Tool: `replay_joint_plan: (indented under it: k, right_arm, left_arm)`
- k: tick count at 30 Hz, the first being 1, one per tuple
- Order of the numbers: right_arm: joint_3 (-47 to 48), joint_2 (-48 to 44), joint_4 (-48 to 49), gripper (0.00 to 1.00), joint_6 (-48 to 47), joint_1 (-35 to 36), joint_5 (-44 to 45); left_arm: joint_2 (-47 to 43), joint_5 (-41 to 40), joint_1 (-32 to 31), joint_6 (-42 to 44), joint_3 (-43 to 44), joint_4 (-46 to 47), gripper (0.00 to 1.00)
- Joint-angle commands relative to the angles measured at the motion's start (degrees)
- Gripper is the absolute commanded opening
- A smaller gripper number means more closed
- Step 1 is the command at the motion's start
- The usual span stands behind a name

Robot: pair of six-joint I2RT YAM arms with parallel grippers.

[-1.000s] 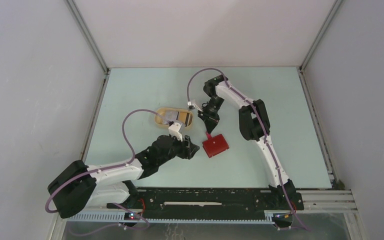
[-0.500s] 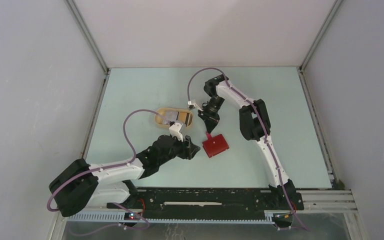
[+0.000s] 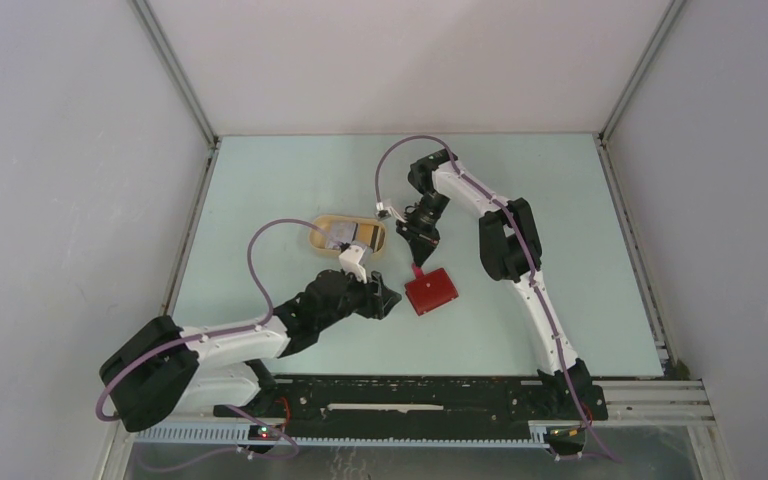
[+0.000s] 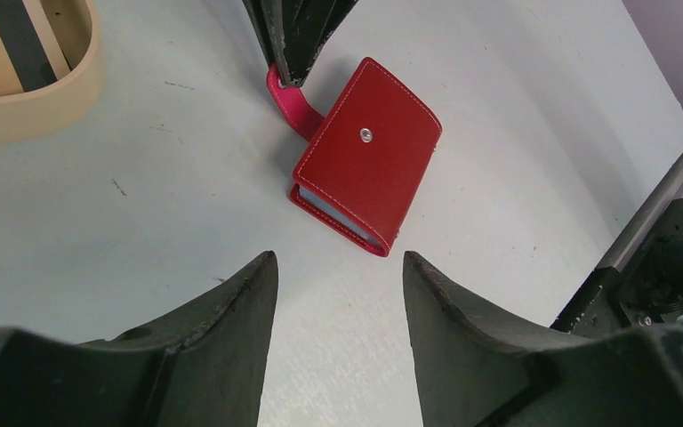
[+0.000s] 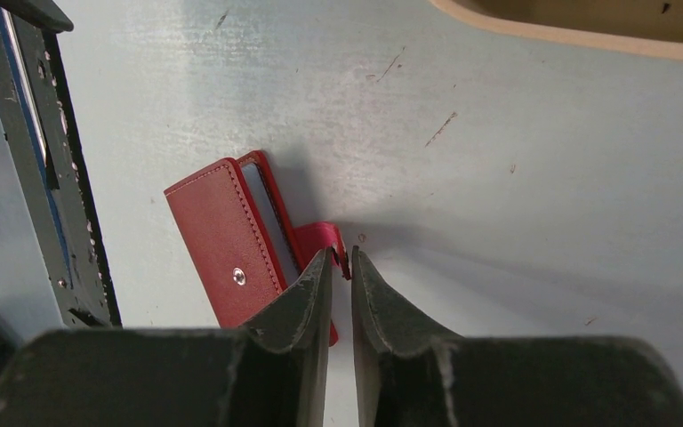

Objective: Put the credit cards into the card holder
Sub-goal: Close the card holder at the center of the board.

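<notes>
Nearest the bases, the left claw (image 4: 338, 267) is held spread and empty, low over the pale surface (image 3: 560, 250), its fingers aimed at the card holder (image 4: 366, 156). The red holder is seen lying folded and flat on the surface just beyond, snap stud upward, pale inner edges showing. Its strap (image 4: 289, 102) is pinched at the far corner by the nearly closed right claw (image 5: 341, 258). Farther left, the credit cards (image 3: 355, 233) are seen inside a tan dish (image 3: 315, 228).
</notes>
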Motion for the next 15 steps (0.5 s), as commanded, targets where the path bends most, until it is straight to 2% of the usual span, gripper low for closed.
replay_joint_plan:
  k: [1, 15]
  right_arm:
    - [-0.22, -4.43, -2.59, 0.21, -1.10, -0.30, -0.82]
    - [-0.01, -5.19, -2.59, 0.25, -0.72, -0.72, -0.82]
  left_arm:
    - [0.74, 1.18, 0.34, -0.61, -0.72, 2.47, 0.59]
    - [1.50, 1.65, 0.30, -0.74, -0.50, 3.03, 0.59]
